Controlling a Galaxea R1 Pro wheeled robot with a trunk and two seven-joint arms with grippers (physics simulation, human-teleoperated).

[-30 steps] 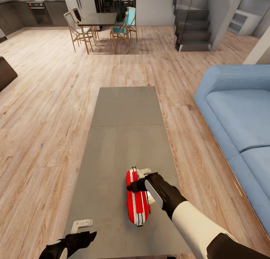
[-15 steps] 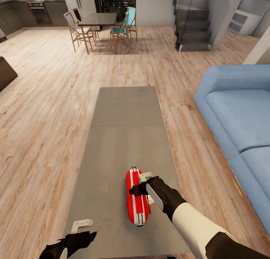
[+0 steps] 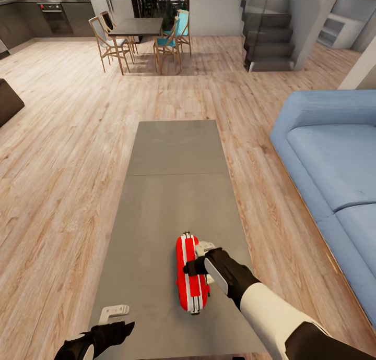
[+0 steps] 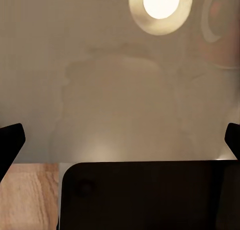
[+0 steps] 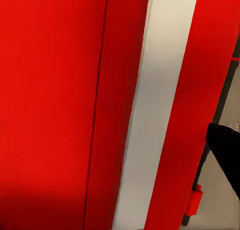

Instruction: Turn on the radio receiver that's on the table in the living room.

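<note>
Pressing stage: right gripper (image 3: 194, 261) sits against the right flank of the radio receiver (image 3: 190, 282), most likely so a fingertip can reach the switch or dial on that side.
Radio location: standing on edge on the near end of the surface (image 3: 172, 193), a little right of its centre line, long axis running away from the robot; well apart from the blue sofa (image 3: 334, 162).
Radio close-up: in the right wrist view the red shell with its white stripe (image 5: 155, 110) is very near the camera, which suggests contact or near contact.
Right fingers: one dark tip (image 5: 227, 150) shows at the frame edge; whether the pair is spread or pressed together, I cannot tell.
Left gripper: hovers low at the near left corner (image 3: 112, 331), parked clear of the radio, presumably to stay out of the working arm's way.
Left fingers: both dark tips (image 4: 10, 140) sit at opposite edges of the left wrist view, so spread wide and holding nothing.
Gripper part: small white bracket-like piece (image 3: 112, 312) is part of the left gripper; purpose unclear.
Judgement: contact approach looks complete; whether the radio is on cannot be read.
Risk: a sideways push could tip the narrow, edge-standing radio.
</note>
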